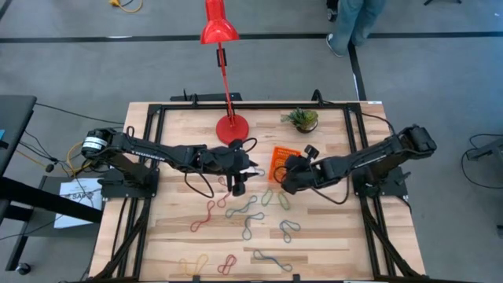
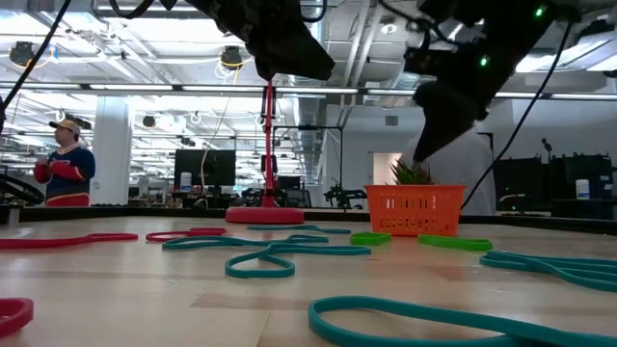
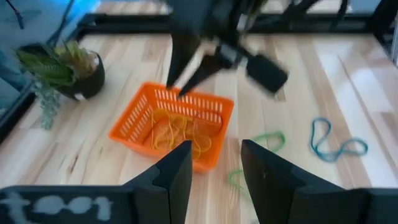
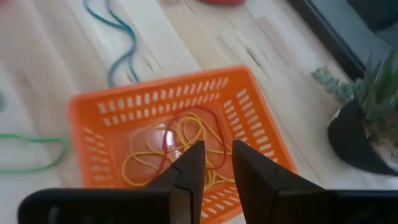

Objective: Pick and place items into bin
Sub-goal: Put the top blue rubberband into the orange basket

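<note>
The slotted bright orange plastic bin (image 4: 180,118) holds tangled yellow and red rubber bands (image 4: 180,146); above it, the right gripper (image 4: 214,163) stands slightly parted, empty.

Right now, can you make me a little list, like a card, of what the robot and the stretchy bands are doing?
bin: orange basket, holding yellow and red bands
right gripper: right over the basket, fingers a little apart, holding nothing
left gripper: open, empty, raised above the table near the basket
bands left on table: many, in red, green, teal and yellow
nearby: potted plant and red lamp behind the basket
</note>
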